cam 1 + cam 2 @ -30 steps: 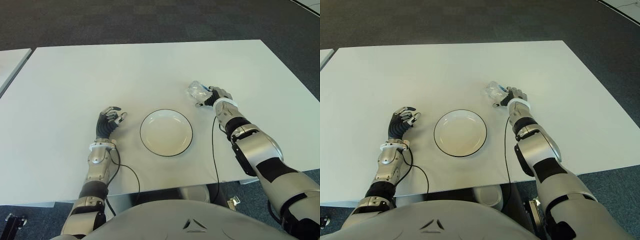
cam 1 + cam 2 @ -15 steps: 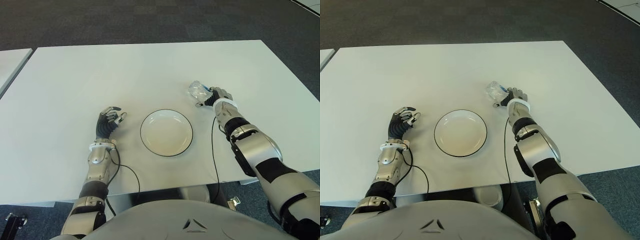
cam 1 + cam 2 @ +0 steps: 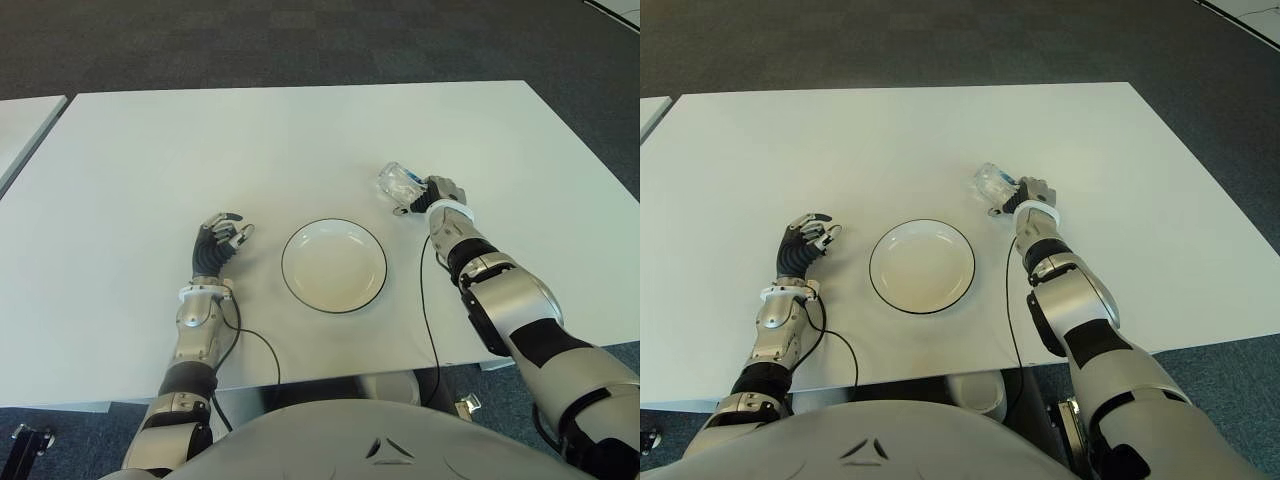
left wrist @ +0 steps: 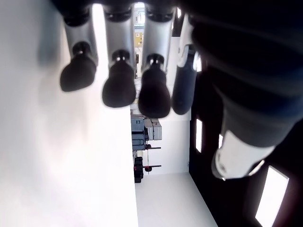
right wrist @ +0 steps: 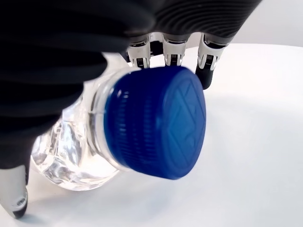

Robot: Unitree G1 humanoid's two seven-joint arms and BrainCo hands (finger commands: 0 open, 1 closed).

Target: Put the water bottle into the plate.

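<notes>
water bottle [image 3: 398, 182] sits off to the robot's right, beyond and to the right of the plate [image 3: 333, 266], well clear of its rim. it's a clear, crinkly bottle lying tipped over, and the right hand [image 3: 432, 194] is closing on it: in the right wrist view the dark fingers [image 5: 207, 71] curl round the far side of the body while the thumb comes over the near side, so the grip is closing around the bottle just behind its blue cap [image 5: 156, 127]. the cap points back toward the wrist and the clear base points away from the robot. whether the bottle is lifted or touching the table [image 3: 150, 150] i can't quite tell from where i'm looking; the wrist view shows the tabletop right under it.

the plate is white with a thin dark rim, round and shallow, nothing in it, set on the white table almost straight ahead of the robot's body. a thin black cable [image 3: 424, 300] runs down from the right wrist past the plate's right side toward the table's near edge.

the left hand [image 3: 217, 242] shows just to the left of the plate, palm up-ish, fingers loosely bent and holding nothing; its wrist view shows four rounded fingertips [image 4: 116, 91] in a row with gaps between them and the thumb apart. another cable [image 3: 250, 345] loops from that wrist across the table.
</notes>
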